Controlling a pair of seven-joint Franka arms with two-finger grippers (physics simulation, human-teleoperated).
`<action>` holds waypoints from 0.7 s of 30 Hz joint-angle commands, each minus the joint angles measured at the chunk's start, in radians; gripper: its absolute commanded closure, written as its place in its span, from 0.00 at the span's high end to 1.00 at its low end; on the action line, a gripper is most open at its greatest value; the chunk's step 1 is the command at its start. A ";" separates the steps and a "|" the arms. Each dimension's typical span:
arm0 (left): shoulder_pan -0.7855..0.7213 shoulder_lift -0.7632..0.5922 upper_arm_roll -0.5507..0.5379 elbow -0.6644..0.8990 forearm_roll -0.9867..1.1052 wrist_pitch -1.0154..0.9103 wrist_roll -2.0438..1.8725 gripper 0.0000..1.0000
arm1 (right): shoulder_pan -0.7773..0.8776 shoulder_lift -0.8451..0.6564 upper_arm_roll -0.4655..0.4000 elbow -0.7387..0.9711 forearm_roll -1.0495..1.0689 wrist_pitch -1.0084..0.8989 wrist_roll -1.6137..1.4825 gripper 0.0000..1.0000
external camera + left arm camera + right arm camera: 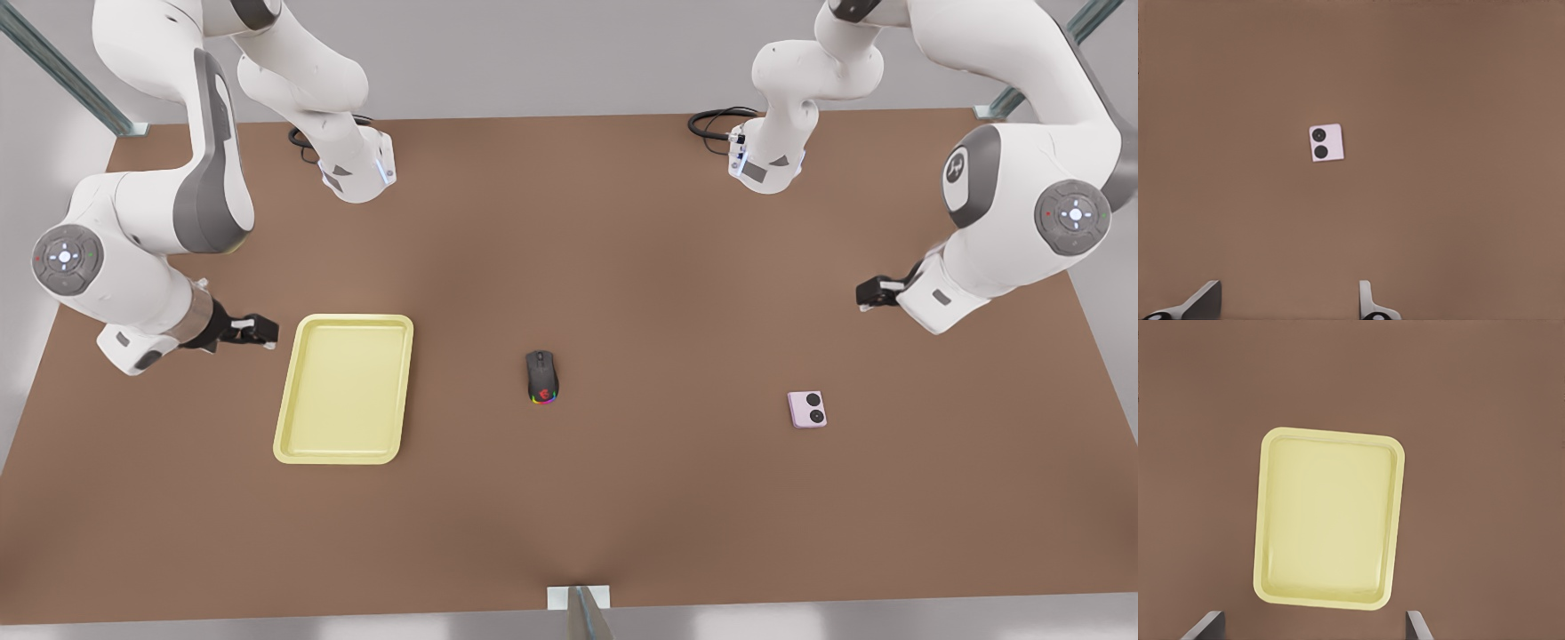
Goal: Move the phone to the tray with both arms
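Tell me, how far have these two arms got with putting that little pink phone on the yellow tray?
Nothing looks done yet. The phone lies on the table, far from the empty tray, with a black mouse between them. The left gripper hangs open above the phone's side of the table; the right gripper hangs open beside the tray. Neither holds anything. Picking up, carrying across and setting down all remain.

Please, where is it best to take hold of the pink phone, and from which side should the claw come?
Probably from straight above, closing on two opposite side edges. The phone lies flat, nearly square, alone on the table, so only its thin edges offer grip. The left claw, open, is nearest.
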 commanded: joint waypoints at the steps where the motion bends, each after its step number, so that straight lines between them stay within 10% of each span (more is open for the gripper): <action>1: 0.000 0.002 0.000 -0.002 0.002 0.017 -0.179 1.00 | 0.001 -0.001 0.000 0.002 0.002 0.048 0.009 1.00; 5: 0.012 0.303 0.009 -0.087 0.019 0.273 -0.183 1.00 | -0.002 -0.003 0.000 0.017 0.002 0.042 0.009 1.00; 10: 0.049 0.350 0.031 -0.376 -0.054 0.778 0.028 1.00 | 0.001 -0.001 0.002 0.014 0.000 0.040 0.009 1.00; 21: 0.050 0.404 0.031 -0.445 -0.057 0.987 0.021 1.00 | 0.002 0.005 0.002 0.014 0.002 0.042 0.010 1.00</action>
